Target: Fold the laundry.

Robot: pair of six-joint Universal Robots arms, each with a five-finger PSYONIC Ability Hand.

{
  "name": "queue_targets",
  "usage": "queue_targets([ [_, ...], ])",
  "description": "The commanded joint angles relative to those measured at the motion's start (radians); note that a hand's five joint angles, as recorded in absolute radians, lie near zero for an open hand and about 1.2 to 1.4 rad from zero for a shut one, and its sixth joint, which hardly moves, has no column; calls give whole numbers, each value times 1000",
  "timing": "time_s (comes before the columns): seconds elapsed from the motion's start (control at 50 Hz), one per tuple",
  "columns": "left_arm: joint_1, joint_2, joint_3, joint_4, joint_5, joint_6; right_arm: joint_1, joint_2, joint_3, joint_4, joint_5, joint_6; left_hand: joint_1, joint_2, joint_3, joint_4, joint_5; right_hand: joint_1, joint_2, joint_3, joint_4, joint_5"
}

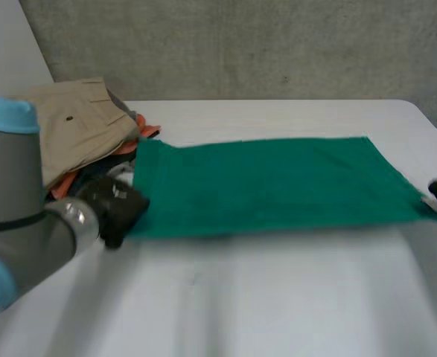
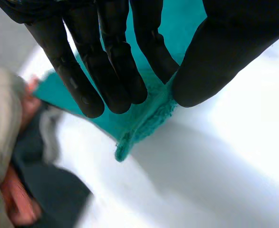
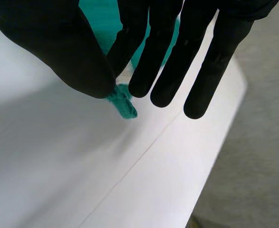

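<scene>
Pinching the corner of the green cloth (image 1: 270,182) nearest to it, the left robot hand (image 2: 106,57) presses its thumb against straight fingers with the fabric caught between them. A small tuft of the corner pokes out past the fingertips. Just beyond this hand lies a pile of other laundry (image 1: 77,126), beige on top with orange and dark pieces under it. It sits close against the cloth's end, and whether the two touch cannot be told.

From the left robot hand the cloth's near edge stretches above the bench (image 1: 278,297) to the right robot hand (image 3: 72,52). That hand nips the other near corner between thumb and one finger, its remaining fingers straight and spread. A little tip of fabric sticks out past the thumb.

The right grip looks the weaker one. It holds so little fabric that a pull could slip the corner free and let the fold land skewed. On the left, lifting so near the pile could snag a dark garment and drag it along. Uneven travel of the two hands would leave the edges mismatched.
</scene>
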Motion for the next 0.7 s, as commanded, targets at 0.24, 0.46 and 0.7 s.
queue_targets([
  [0.24,-45,-80,210,20,-23,1,39,78,-77,-148,-40,12,250,200,203,196,222,284,224,214,202,196],
  [0.46,-49,-399,600,19,-96,-44,142,341,-327,-343,68,184,250,200,203,196,222,284,224,214,202,196],
  [0.7,-63,-692,994,-26,-185,-41,224,600,-574,-573,143,206,250,200,203,196,222,284,224,214,202,196],
])
